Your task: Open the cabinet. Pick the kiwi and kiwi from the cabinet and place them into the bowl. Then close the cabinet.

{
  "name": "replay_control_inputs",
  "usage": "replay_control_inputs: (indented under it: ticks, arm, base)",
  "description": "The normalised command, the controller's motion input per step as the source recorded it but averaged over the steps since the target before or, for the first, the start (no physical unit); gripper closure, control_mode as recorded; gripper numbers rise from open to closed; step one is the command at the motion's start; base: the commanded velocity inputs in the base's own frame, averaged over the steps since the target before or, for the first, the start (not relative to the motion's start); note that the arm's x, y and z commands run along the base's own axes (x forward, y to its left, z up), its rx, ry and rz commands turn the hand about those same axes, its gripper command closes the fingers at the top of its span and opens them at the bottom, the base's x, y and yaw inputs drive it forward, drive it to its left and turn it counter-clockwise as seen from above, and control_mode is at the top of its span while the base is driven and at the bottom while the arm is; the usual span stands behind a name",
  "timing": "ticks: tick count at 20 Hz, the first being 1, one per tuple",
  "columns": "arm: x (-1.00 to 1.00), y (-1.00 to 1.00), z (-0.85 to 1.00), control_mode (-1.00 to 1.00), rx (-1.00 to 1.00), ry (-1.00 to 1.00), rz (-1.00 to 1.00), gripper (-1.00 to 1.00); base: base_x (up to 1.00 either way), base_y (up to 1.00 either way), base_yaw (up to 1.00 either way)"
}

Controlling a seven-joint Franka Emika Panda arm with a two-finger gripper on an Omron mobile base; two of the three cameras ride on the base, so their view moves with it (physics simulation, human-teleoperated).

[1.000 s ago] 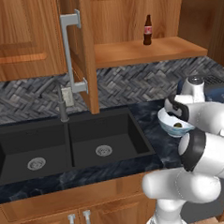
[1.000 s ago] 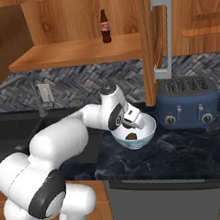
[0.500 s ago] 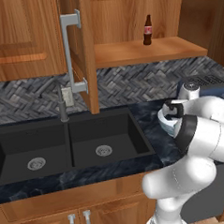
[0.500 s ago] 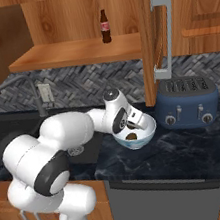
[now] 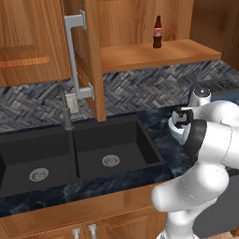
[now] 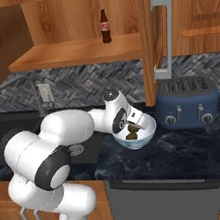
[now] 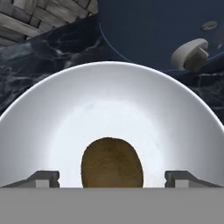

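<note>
The pale bowl (image 6: 147,132) stands on the dark counter beside the sink, partly hidden by my arm in the left base view (image 5: 175,131). One kiwi (image 7: 112,163) lies in the bowl (image 7: 109,100) between my fingertips (image 7: 43,178) with a gap on each side. In the right base view a kiwi (image 6: 131,136) rests low in the bowl and a second brown kiwi (image 6: 134,126) sits just above it under the hand. My gripper (image 6: 131,124) (image 5: 181,118) (image 7: 113,177) hangs open over the bowl. The cabinet (image 5: 135,20) is open, its door (image 5: 93,53) swung outward.
A cola bottle (image 5: 157,32) (image 6: 104,27) stands on the cabinet shelf. A blue toaster (image 6: 189,101) (image 7: 166,30) sits right behind the bowl. The black double sink (image 5: 68,154) and faucet (image 5: 66,109) lie to the left. The right door's bar handle (image 6: 166,34) projects above the toaster.
The jaws have spread wide and the kiwi between them now lies free in the bowl. My arm's elbow has swung slightly higher; the hand stays over the bowl.
</note>
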Motion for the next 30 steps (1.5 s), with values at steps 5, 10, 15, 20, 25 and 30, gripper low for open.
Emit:
replay_control_inputs:
  ticks: [5,10,15,20,25,30]
  arm:
    - [-0.06,0.08,0.39,-1.00,-0.01,-0.11,0.00,-1.00]
    - [-0.52,0.27,0.99,-1.00,-0.06,-0.29,0.00,-1.00]
    - [-0.64,0.42,0.99,-1.00,-0.12,-0.25,0.00,-1.00]
    - [-0.85,0.47,0.88,-1.00,-0.17,-0.23,0.00,-1.00]
    - [-0.91,0.53,0.82,-1.00,-0.18,-0.21,0.03,-1.00]
    - [-0.77,0.45,0.88,-1.00,-0.12,-0.17,0.06,-1.00]
  base:
    - [0.00,0.00,0.00]
    - [0.00,0.00,0.00]
    - [0.00,0.00,0.00]
    - [0.00,0.00,0.00]
    - [0.00,0.00,0.00]
    - [0.00,0.00,0.00]
